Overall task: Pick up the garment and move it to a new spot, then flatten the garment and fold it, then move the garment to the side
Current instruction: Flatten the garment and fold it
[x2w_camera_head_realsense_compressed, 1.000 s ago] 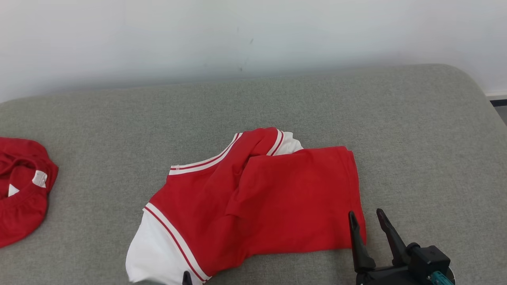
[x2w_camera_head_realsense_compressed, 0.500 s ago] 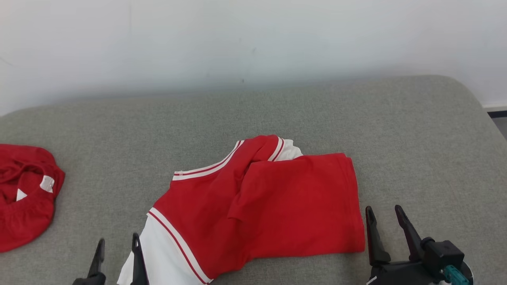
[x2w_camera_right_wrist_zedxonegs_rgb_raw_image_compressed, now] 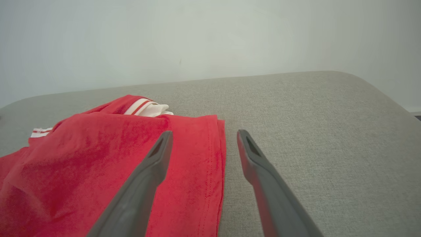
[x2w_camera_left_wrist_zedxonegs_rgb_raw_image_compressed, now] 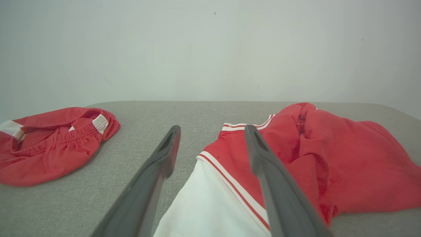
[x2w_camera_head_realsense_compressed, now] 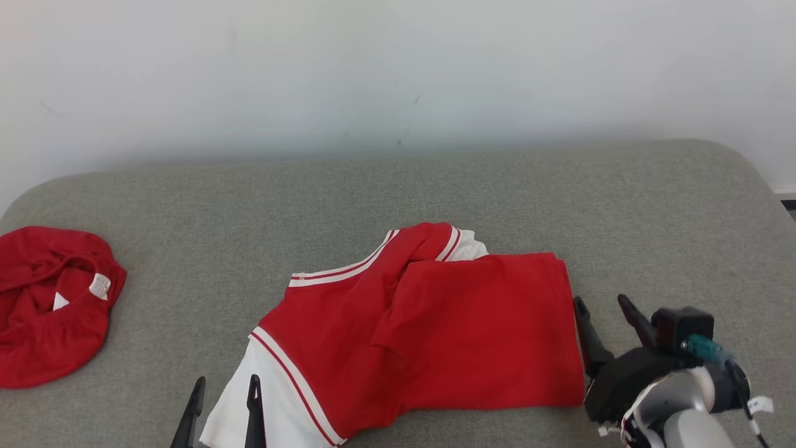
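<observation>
So the left pincer point(x2w_camera_head_realsense_compressed: 227, 379) has just let go. A second ago only a fingertip showed, down on the white sleeve point(x2w_camera_head_realsense_compressed: 280, 410) with the fingers mostly open. Now it's backed off to the lower left with its fingers wide apart and nothing between them. One finger is over the sleeve's edge and the other is over bare grey bench point(x2w_camera_head_realsense_compressed: 249, 205). The right pincer point(x2w_camera_head_realsense_compressed: 601, 300) is spread open and empty too, same as before, sitting just beside the shirt's right hem point(x2w_camera_head_realsense_compressed: 569, 323). Its wrist view has one finger over the red fabric and one over the bench.

The red-and-white T-shirt point(x2w_camera_head_realsense_compressed: 435, 336) is lying mid-bench, slightly to the right. The head camera has tilted a bit, so the shirt sliding down the picture isn't a real move. The body looks doubled over from the right side, with a rumpled ridge running down from the collar, and the left sleeve is poking out at the lower left.

My read is that this is a release between fold steps, not the end. That sleeve needs tucking and the ridge needs smoothing before anything gets shifted aside. The red shorts point(x2w_camera_head_realsense_compressed: 53, 305) are well off at the left edge, so that side is already partly taken.
</observation>
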{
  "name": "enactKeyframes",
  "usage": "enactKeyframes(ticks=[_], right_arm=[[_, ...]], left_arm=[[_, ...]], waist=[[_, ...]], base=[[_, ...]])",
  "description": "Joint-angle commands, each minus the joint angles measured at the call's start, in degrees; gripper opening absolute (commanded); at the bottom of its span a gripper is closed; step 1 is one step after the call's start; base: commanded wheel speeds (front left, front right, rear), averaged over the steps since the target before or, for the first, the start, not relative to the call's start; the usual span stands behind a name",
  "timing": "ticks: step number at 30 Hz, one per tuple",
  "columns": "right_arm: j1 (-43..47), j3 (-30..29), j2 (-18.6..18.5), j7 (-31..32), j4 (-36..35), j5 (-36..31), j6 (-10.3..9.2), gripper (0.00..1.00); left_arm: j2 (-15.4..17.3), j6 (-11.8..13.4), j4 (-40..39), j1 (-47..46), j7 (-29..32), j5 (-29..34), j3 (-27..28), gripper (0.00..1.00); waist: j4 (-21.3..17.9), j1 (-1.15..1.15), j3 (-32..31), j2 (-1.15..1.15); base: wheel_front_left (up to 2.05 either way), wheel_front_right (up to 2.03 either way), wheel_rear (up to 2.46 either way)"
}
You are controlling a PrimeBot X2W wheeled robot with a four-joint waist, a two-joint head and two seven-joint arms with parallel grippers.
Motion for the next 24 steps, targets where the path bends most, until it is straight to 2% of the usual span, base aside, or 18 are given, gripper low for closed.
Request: enactKeyframes(ticks=[1, 3, 4, 5, 6, 10, 13, 24], right_arm=[[-2.3, -0.7, -1.0, 3.8, 0.6, -0.3, -0.13, 1.0], [-5.1, -1.8, -1.7, 9.2, 1.6, -0.6, -0.13, 1.0], [-5.1, -1.8, -1.7, 9.2, 1.6, -0.6, -0.13, 1.0], [-8.1, -2.9, -1.8, 14.1, 2.6, -0.1, -0.13, 1.0], [-8.1, -2.9, -1.8, 14.1, 2.6, -0.1, -0.13, 1.0], [-12.8, -4.3, -2.5, 22.3, 4.8, -0.7, -0.13, 1.0], [-15.6, -5.1, -2.9, 26.1, 6.7, -1.4, -0.13, 1.0], [-19.6, -2.9, -4.3, 28.0, 12.4, -2.1, -0.13, 1.0]], left_arm=[[-0.7, -0.9, 0.4, 0.6, -0.2, 1.0, 0.7, 1.0], [-1.5, -2.2, 0.8, 0.2, -0.2, 1.9, 1.4, 1.0], [-1.5, -2.2, 0.8, 0.2, -0.2, 1.9, 1.4, 1.0], [-2.2, -3.4, 1.0, -0.5, -0.2, 2.7, 2.1, 1.0], [-2.2, -3.4, 1.0, -0.5, -0.2, 2.7, 2.1, 1.0], [-3.4, -5.2, 1.1, -1.7, -0.2, 3.9, 3.4, 1.0], [-4.4, -6.3, 1.5, -2.4, -0.2, 4.7, 4.1, 1.0], [-6.9, -9.5, 2.7, -4.0, -0.2, 6.6, 6.6, 1.0]], waist=[[0.7, 0.01, 0.6, 0.0], [1.3, 0.01, 1.4, 0.0], [1.3, 0.01, 1.4, 0.0], [2.0, 0.01, 2.5, 0.0], [2.0, 0.01, 2.5, 0.0], [3.3, 0.01, 5.2, 0.0], [4.4, 0.01, 7.0, 0.0], [5.8, 0.01, 9.9, 0.0]], base=[[0.0, 0.0, 0.0], [0.0, 0.0, 0.0], [0.0, 0.0, 0.0], [0.0, 0.0, 0.0], [0.0, 0.0, 0.0], [0.0, 0.0, 0.0], [0.0, 0.0, 0.0], [0.0, 0.0, 0.0]])
